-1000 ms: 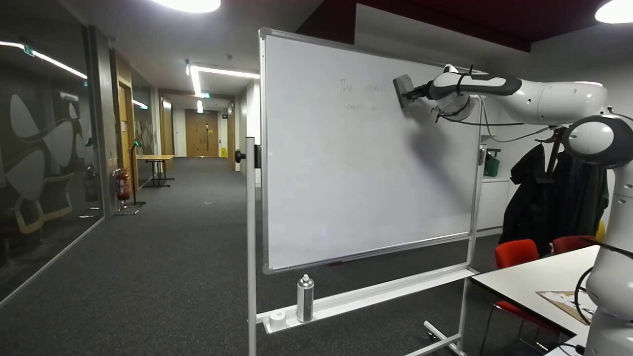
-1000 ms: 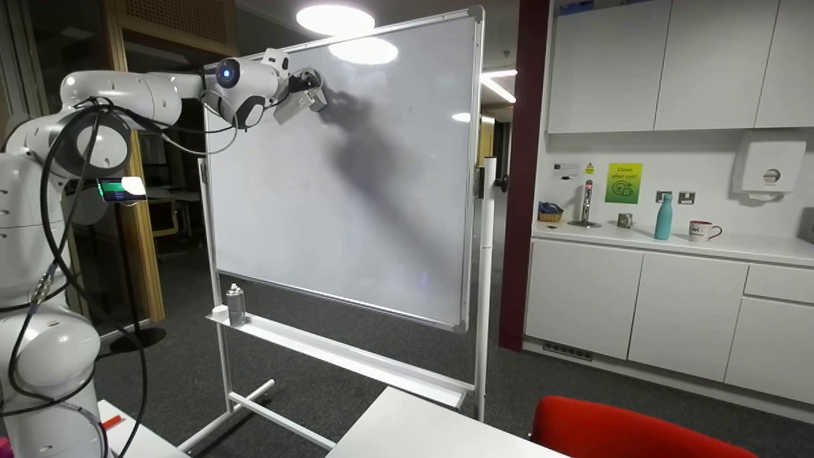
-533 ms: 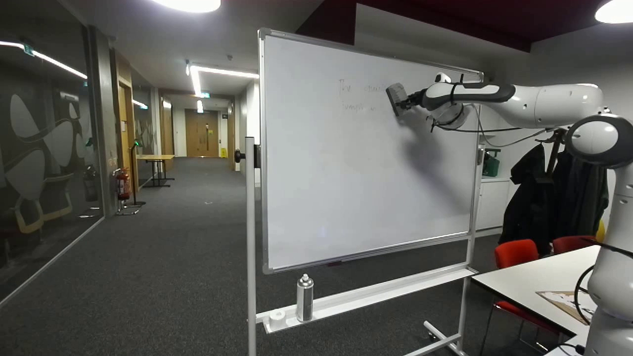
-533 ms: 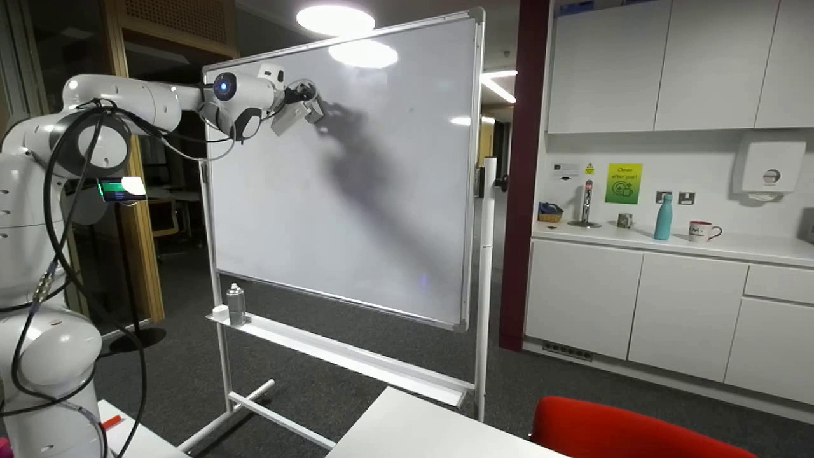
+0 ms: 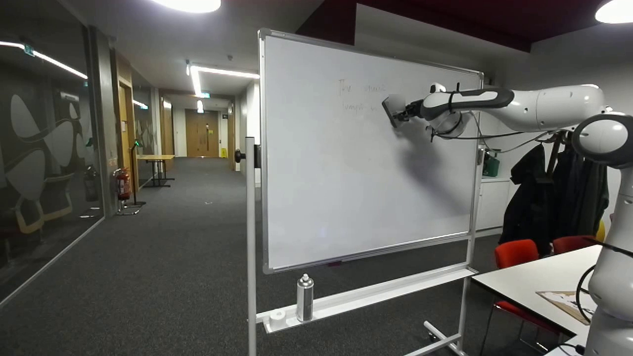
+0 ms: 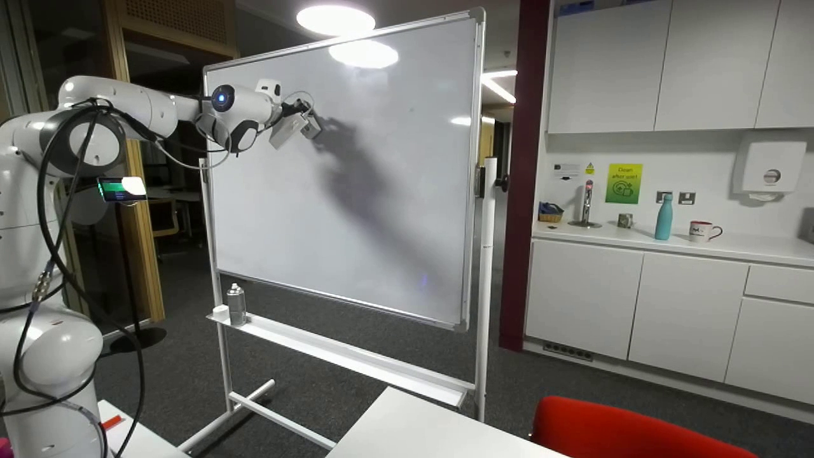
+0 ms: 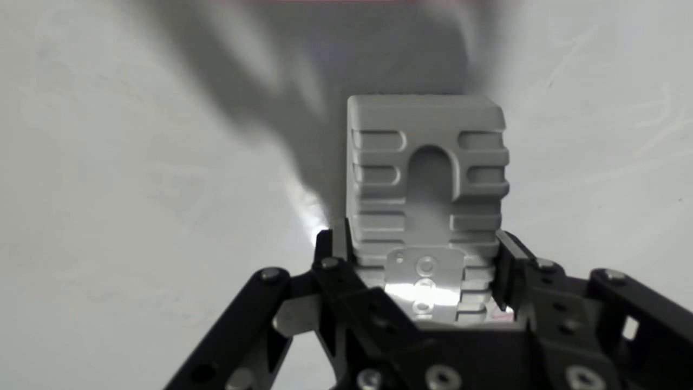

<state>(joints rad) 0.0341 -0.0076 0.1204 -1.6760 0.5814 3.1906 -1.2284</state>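
wrist view: one grey eraser (image 7: 427, 216), in front of the whiteboard (image 7: 135, 216), contact unclear; end effector (image 7: 423, 248) clamped on its sides, nearer one end. we list one risk: hard pressing on the ungripped end could twist it loose.

The gripper (image 5: 403, 114) holds a grey block (image 5: 395, 105), apparently against the whiteboard (image 5: 336, 188), just beside faint handwriting (image 5: 375, 88).
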